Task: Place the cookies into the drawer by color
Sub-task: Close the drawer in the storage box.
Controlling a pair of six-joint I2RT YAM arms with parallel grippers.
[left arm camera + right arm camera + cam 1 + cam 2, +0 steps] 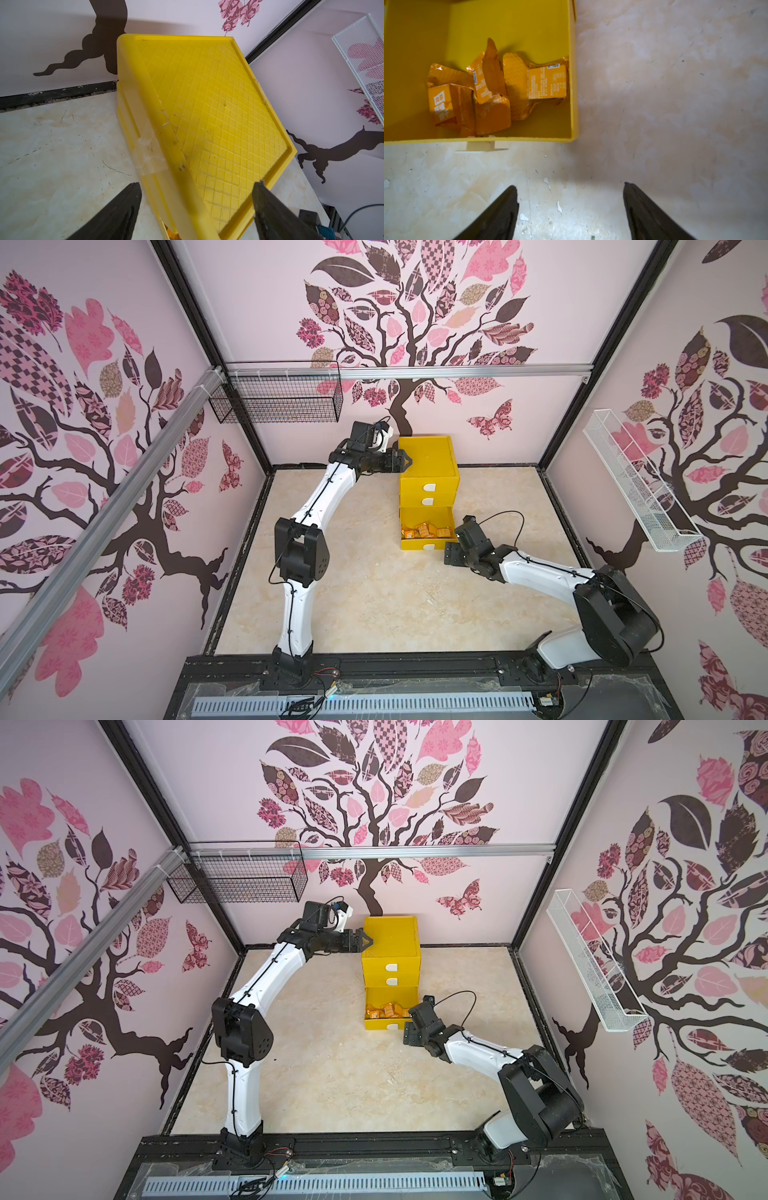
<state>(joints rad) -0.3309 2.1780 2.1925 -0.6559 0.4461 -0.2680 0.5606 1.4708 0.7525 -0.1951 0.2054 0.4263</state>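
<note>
Right gripper [570,185] hung wide and empty just in front of the bottom drawer [424,546], which was pulled out toward the front. Orange cookies [492,89] lay jumbled inside. Left gripper [197,184], also wide, hovered at the cabinet [428,460] top by the table [374,605] back edge.

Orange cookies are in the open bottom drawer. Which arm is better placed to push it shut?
Right, probably. The right gripper hovers open just in front of the bottom drawer, near its white pull tab. The left gripper is open up at the cabinet top, well above that drawer.
</note>
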